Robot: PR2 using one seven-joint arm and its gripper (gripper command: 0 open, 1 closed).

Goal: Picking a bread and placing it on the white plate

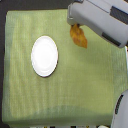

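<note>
Dangling a bumpy golden-orange bread point(78, 36) near the green cloth's point(85, 90) far edge, the grey gripper point(75, 22), seemingly clamped on it, risks dropping it short of the round white plate point(44, 56).

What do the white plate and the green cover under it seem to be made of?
The white plate looks like glazed ceramic or smooth plastic: an even white, with no pattern and a soft sheen; the picture is too blurred to tell which. The green cover looks like woven cloth, matt, with fine ribbed lines across it.
</note>
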